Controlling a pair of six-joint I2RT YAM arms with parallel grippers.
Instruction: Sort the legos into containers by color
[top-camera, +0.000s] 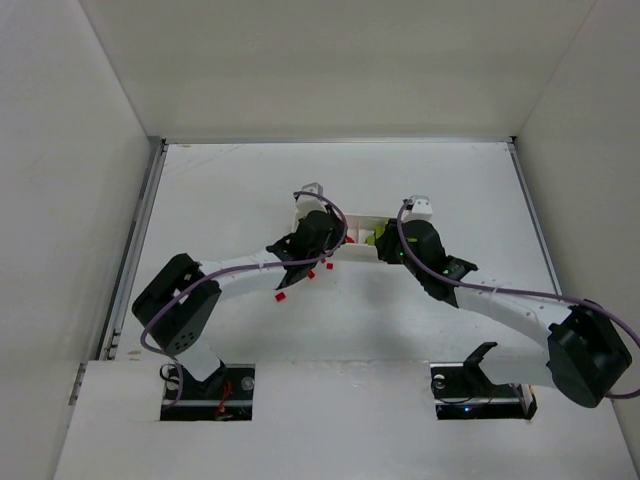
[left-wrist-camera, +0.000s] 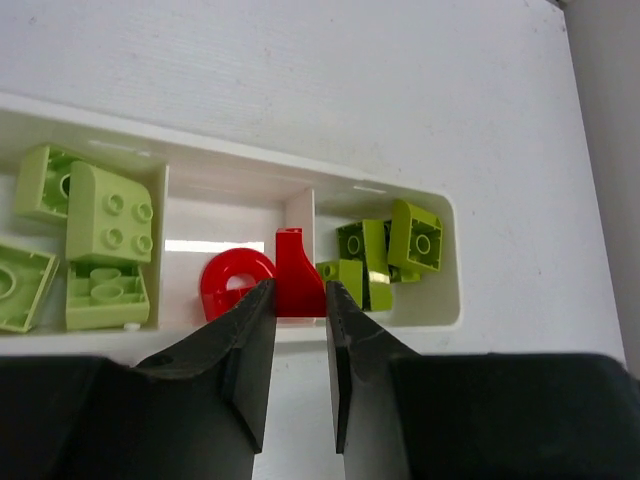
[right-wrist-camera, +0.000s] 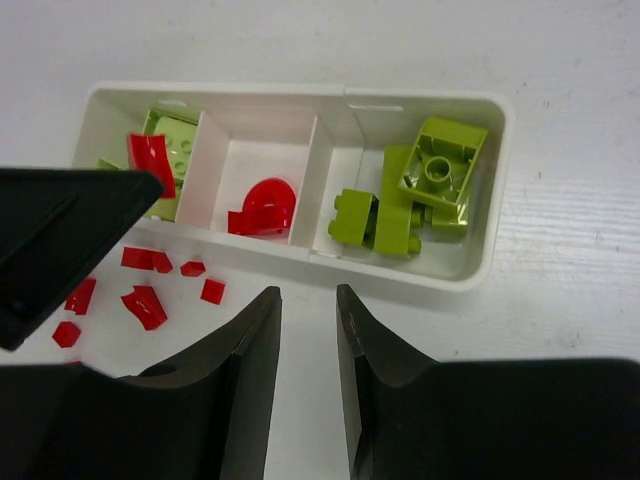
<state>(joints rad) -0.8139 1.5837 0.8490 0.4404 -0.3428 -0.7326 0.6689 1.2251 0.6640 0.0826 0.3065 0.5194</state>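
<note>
The left hand pinches a red brick over the white tray at frame centre. The right hand, fingers slightly parted and empty, hovers just below the tray in its view. Loose red bricks lie on the tabletop at lower left.

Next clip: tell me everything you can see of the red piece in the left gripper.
The red piece is small, glossy, smooth plastic, narrow at one end and flaring along a curved side to the other. The left gripper's jaws pinch it at its wider end, over the white tray. Which compartment lies beneath cannot be told; the wrist views disagree.
</note>
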